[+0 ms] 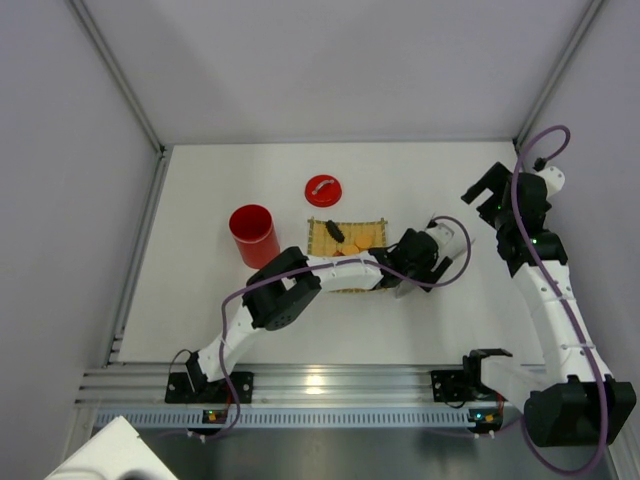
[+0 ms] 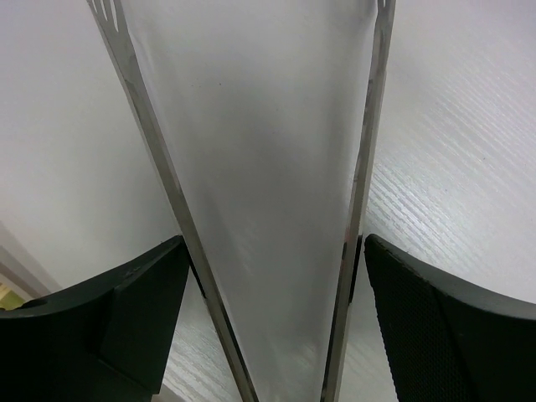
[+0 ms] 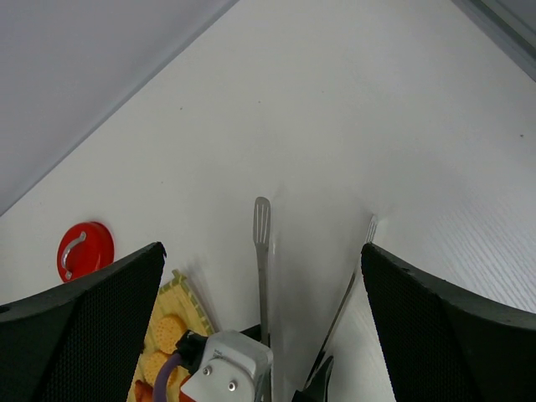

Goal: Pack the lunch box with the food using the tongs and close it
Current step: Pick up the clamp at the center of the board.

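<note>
**Packing Not Yet Begun**

The left fingers point(image 2: 126, 310) straddle the long silver metal tongs point(image 2: 157, 159); whether they grip, I cannot tell. The right fingers point(image 3: 92, 327) gape, empty. Orange and brown food pieces point(image 1: 362, 237) lie on the yellow mat point(image 1: 318, 240); the glossy red cylindrical lunch box point(image 1: 253, 235) stands lidless left of centre.

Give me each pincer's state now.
Left pincer: still wide open around the tongs, starting to close.
Right pincer: open, holding nothing.

Your left arm point(image 1: 340, 268) and right arm point(image 1: 547, 292) were white with black joints; purple cables point(image 1: 545, 130) ran along both, and the black fingers point(image 2: 435, 335) had dimpled pads.
</note>
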